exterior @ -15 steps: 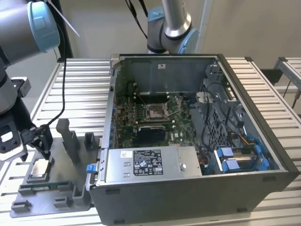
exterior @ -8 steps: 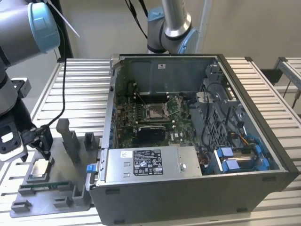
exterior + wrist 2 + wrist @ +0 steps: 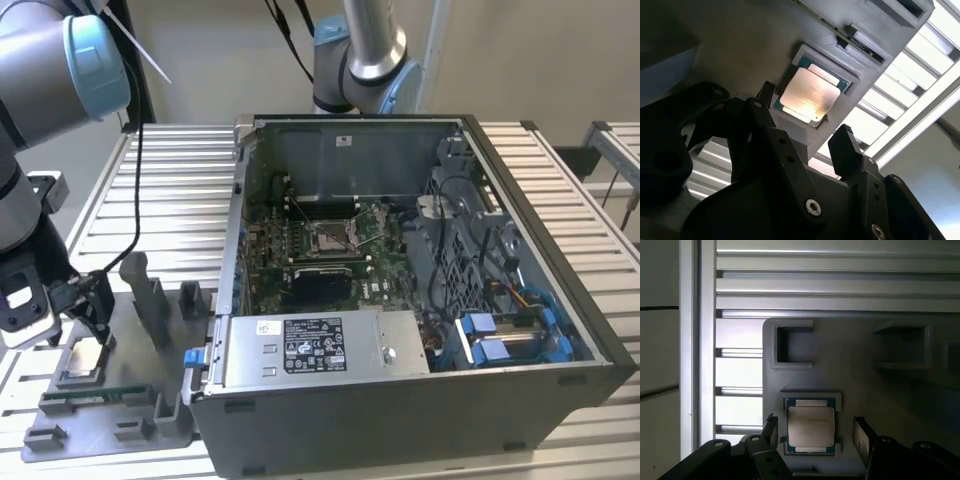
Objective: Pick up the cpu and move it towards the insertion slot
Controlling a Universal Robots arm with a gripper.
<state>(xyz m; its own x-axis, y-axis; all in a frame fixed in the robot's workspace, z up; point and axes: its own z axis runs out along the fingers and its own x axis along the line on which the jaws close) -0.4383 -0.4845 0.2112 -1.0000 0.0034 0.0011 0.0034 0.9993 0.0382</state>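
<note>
The cpu (image 3: 85, 358) (image 3: 809, 95) (image 3: 811, 426), a pale silvery square chip with a dark green rim, lies flat in a recess of the grey tray (image 3: 150, 385) at the exterior view's left. My gripper (image 3: 96, 312) (image 3: 805, 120) (image 3: 815, 432) hangs just above it and is open. Its black fingers (image 3: 844, 142) (image 3: 860, 436) stand on either side of the chip, spaced wider than it, and hold nothing. The insertion slot (image 3: 330, 238), a silver-framed socket with wire levers, sits on the green motherboard inside the open computer case, well off to the exterior view's right.
The case's upright metal walls (image 3: 235, 250) and the silver power supply (image 3: 320, 348) stand between the tray and the socket. Grey posts (image 3: 148, 295) rise from the tray beside my gripper. A green memory stick (image 3: 95, 397) lies along the tray's front. Everything rests on a slatted metal table (image 3: 180, 190).
</note>
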